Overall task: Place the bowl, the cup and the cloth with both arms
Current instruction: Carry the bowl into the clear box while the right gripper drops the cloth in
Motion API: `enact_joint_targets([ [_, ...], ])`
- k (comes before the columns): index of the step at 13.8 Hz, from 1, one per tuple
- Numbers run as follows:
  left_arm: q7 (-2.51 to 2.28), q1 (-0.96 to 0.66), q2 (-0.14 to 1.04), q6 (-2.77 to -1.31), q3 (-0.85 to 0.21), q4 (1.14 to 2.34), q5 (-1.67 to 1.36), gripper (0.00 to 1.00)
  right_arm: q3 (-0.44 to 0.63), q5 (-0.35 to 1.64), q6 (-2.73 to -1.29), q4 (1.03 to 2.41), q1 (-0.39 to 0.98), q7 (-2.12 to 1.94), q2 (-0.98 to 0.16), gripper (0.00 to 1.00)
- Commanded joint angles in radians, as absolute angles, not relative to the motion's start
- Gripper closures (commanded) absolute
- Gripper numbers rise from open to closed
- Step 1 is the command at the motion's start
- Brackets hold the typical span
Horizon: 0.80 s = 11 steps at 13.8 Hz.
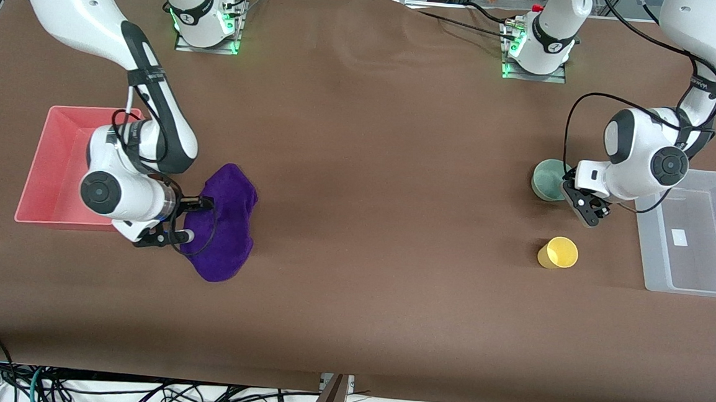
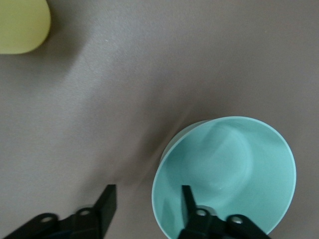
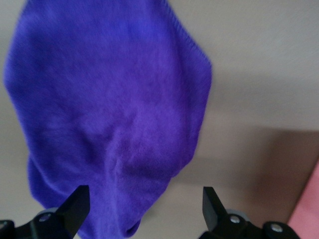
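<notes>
The pale teal-green bowl (image 1: 548, 178) stands on the table toward the left arm's end. My left gripper (image 1: 584, 206) is low beside it and open. In the left wrist view the bowl (image 2: 234, 164) has one finger (image 2: 188, 201) inside its rim and the other outside; the gripper (image 2: 147, 201) straddles the rim. The yellow cup (image 1: 558, 252) stands nearer to the front camera than the bowl and also shows in the left wrist view (image 2: 20, 22). The purple cloth (image 1: 225, 224) lies crumpled toward the right arm's end. My right gripper (image 1: 197, 219) is open over the cloth's edge (image 3: 109, 109), fingers apart (image 3: 144, 204).
A pink tray (image 1: 43, 163) lies beside the cloth at the right arm's end of the table; its corner shows in the right wrist view (image 3: 310, 214). A clear plastic bin (image 1: 702, 272) stands beside the bowl and cup at the left arm's end. The table is brown.
</notes>
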<state>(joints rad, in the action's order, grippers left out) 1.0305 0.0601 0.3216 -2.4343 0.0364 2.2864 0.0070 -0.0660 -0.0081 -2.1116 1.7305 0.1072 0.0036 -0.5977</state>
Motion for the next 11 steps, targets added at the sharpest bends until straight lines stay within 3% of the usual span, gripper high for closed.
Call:
enact_joint_targets([
  [1,1.052,0.066,0.364,-2.453,0.034,2.281,0.017,0.86,-0.074,-0.012,-2.218,1.842,0.103,0.031,-0.578,0.0],
  [2,1.058,0.067,0.359,-2.451,0.034,2.281,0.018,1.0,-0.074,-0.012,-2.25,1.87,0.103,0.038,-0.586,0.0],
  [3,1.06,0.071,0.357,-2.451,0.034,2.28,0.018,1.0,-0.074,-0.012,-2.273,1.882,0.103,0.037,-0.589,0.0],
  [4,1.06,0.071,0.356,-2.451,0.034,2.276,0.018,1.0,-0.074,-0.012,-2.282,1.884,0.103,0.037,-0.591,0.08],
  [6,1.065,0.072,0.336,-2.444,0.034,2.269,0.018,1.0,-0.074,-0.012,-2.283,1.884,0.103,0.038,-0.597,0.77],
  [7,1.065,0.072,0.318,-2.433,0.032,2.267,0.018,1.0,-0.075,-0.012,-2.281,1.882,0.103,0.038,-0.597,1.0],
  [11,1.097,0.106,0.288,-2.239,0.031,2.125,0.018,1.0,-0.075,-0.012,-2.264,1.847,0.103,0.028,-0.591,1.0],
])
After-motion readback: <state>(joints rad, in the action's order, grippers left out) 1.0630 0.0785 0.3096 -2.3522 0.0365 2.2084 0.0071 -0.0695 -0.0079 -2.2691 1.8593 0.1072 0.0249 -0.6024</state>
